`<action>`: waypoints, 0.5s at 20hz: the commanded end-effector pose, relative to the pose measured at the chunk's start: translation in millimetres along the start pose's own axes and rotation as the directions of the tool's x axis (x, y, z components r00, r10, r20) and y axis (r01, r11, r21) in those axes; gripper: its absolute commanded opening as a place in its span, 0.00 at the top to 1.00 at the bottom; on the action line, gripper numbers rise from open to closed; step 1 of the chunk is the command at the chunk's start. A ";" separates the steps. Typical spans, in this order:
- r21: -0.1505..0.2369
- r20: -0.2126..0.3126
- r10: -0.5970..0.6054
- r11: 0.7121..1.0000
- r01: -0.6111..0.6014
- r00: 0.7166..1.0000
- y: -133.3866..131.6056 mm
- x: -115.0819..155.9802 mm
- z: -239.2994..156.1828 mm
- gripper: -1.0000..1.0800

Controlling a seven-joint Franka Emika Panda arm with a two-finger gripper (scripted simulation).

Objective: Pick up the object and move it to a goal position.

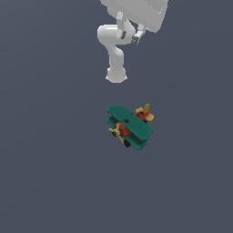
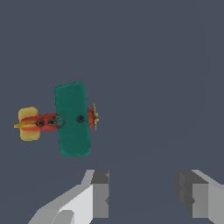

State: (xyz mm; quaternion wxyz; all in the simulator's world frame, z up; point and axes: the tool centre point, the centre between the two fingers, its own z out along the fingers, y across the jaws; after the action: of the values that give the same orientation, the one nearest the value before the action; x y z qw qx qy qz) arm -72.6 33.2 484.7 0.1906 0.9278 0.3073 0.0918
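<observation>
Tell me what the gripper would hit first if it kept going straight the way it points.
Probably bare floor. The open gripper points down, and the toy biplane sits off to one side of its line, not between the fingers; depth is unclear.

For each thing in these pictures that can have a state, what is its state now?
Biplane: lying on the floor, not held, nothing touching it.
Gripper: open, empty, apart from the biplane.
Arm: raised, not over the biplane in the exterior view.
</observation>
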 end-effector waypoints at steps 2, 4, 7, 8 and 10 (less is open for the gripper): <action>-0.058 0.002 -0.073 0.996 0.073 0.997 0.5 2.5 -18.6 0.38; -0.091 0.008 -0.113 0.989 0.114 0.994 0.2 4.0 -28.8 0.38; -0.140 0.024 -0.173 0.975 0.175 0.985 -1.0 6.4 -43.5 0.38; -0.156 0.030 -0.193 0.968 0.195 0.981 -1.6 7.2 -48.3 0.38; -0.187 0.046 -0.231 0.954 0.236 0.972 -3.0 9.0 -57.6 0.38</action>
State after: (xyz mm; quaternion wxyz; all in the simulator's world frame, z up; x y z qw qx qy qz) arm -82.0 54.4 530.2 0.2778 0.8732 0.3904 0.0890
